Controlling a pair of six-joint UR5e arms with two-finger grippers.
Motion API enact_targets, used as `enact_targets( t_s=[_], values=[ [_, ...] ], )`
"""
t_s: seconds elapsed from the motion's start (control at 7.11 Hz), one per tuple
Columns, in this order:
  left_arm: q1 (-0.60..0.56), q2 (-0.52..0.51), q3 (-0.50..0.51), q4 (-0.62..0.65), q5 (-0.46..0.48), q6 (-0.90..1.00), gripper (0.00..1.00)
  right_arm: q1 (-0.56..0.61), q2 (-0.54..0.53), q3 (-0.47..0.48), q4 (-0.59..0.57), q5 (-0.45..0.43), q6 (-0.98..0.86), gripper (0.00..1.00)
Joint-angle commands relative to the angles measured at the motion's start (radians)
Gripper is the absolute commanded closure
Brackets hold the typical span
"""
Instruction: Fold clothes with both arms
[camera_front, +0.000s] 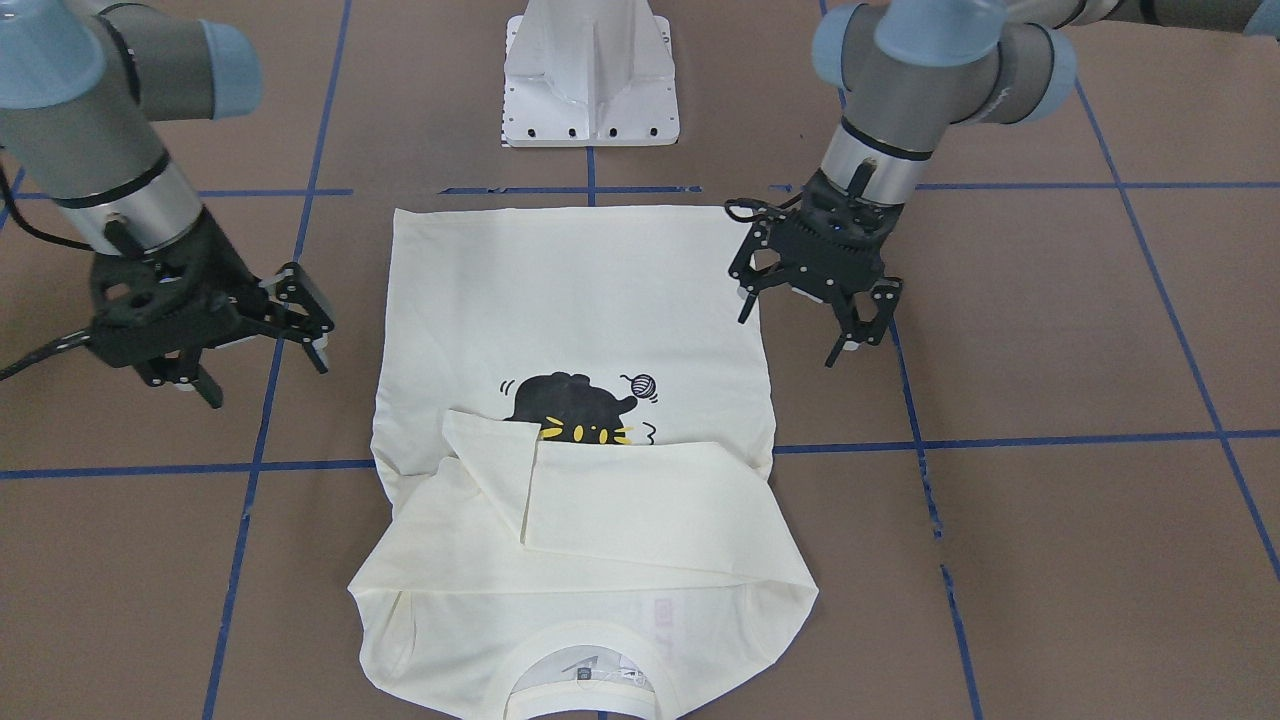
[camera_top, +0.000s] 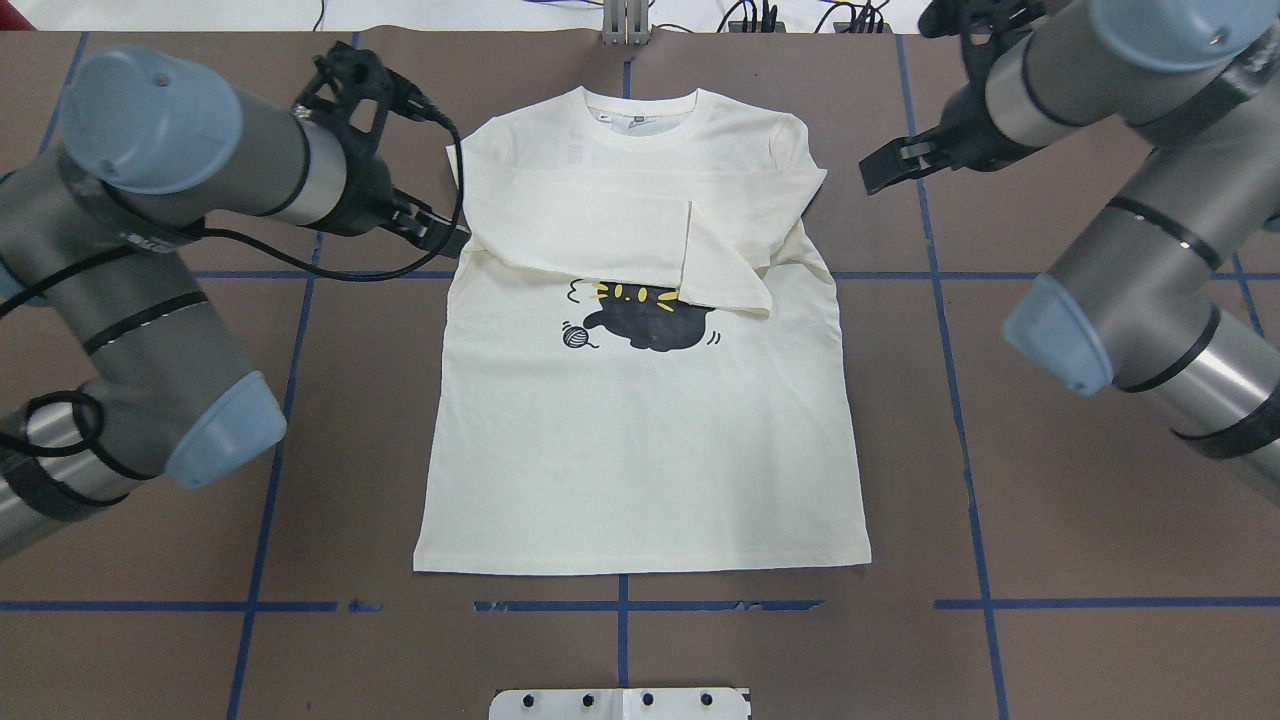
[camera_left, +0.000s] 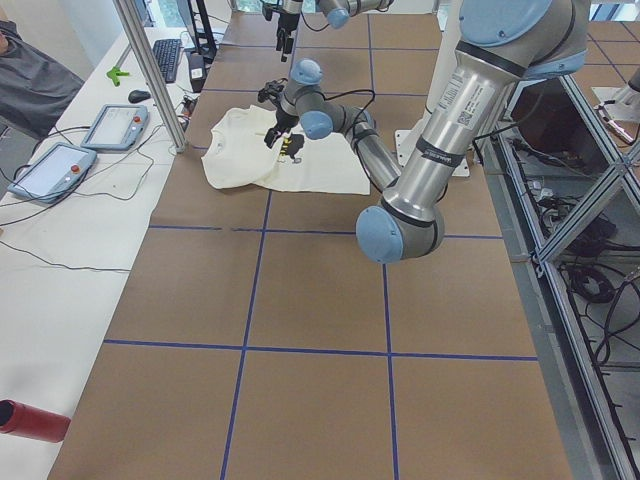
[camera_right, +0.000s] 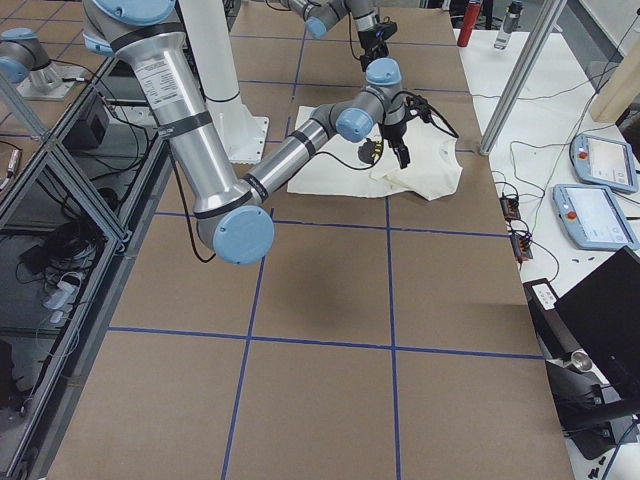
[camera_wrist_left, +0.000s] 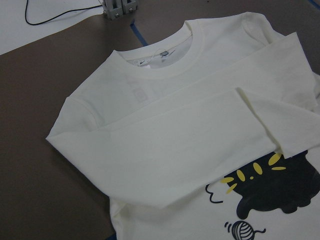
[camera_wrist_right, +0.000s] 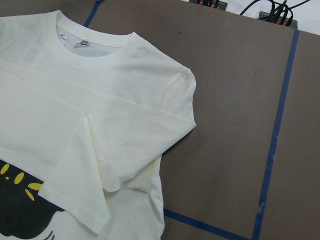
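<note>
Cream T-shirt (camera_top: 640, 450) smooth, flat, rectangular body; sleeves (camera_top: 590, 235) folded across chest.

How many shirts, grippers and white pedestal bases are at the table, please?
Cream T-shirt: 1
Grippers: 2, the left gripper and the right gripper
White pedestal base: 1
Total: 4

One T-shirt (camera_top: 640, 450), two arms (camera_top: 170, 150) (camera_top: 1150, 230), two grippers (camera_front: 790, 340) (camera_front: 268, 385), one pedestal base (camera_front: 590, 90), two screen pendants (camera_left: 118, 126) (camera_left: 50, 170).
</note>
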Motion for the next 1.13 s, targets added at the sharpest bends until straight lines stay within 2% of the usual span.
enact_targets(
  t_s=[0.0,0.14,0.28,0.42,0.7,0.84,0.98],
  values=[
    [-0.090,0.085,-0.043,-0.007,-0.091,0.069,0.00,-0.176,0.101,-0.031,-0.103,-0.254,0.063,0.01],
    [-0.099,0.093,-0.043,-0.010,-0.109,0.085,0.00,-0.214,0.211,-0.144,-0.144,-0.313,0.077,0.01],
    [-0.108,0.099,-0.043,-0.010,-0.143,0.092,0.00,-0.254,0.311,-0.299,-0.141,-0.372,0.097,0.01],
    [-0.117,0.105,-0.043,-0.012,-0.158,0.094,0.00,-0.289,0.368,-0.390,-0.139,-0.426,0.108,0.01],
    [-0.122,0.116,-0.043,-0.024,-0.172,0.092,0.00,-0.342,0.428,-0.530,-0.142,-0.511,0.160,0.10],
    [-0.122,0.118,-0.043,-0.024,-0.172,0.091,0.00,-0.345,0.465,-0.586,-0.142,-0.523,0.160,0.17],
    [-0.122,0.118,-0.043,-0.024,-0.172,0.086,0.00,-0.345,0.506,-0.643,-0.142,-0.523,0.160,0.20]
  ],
)
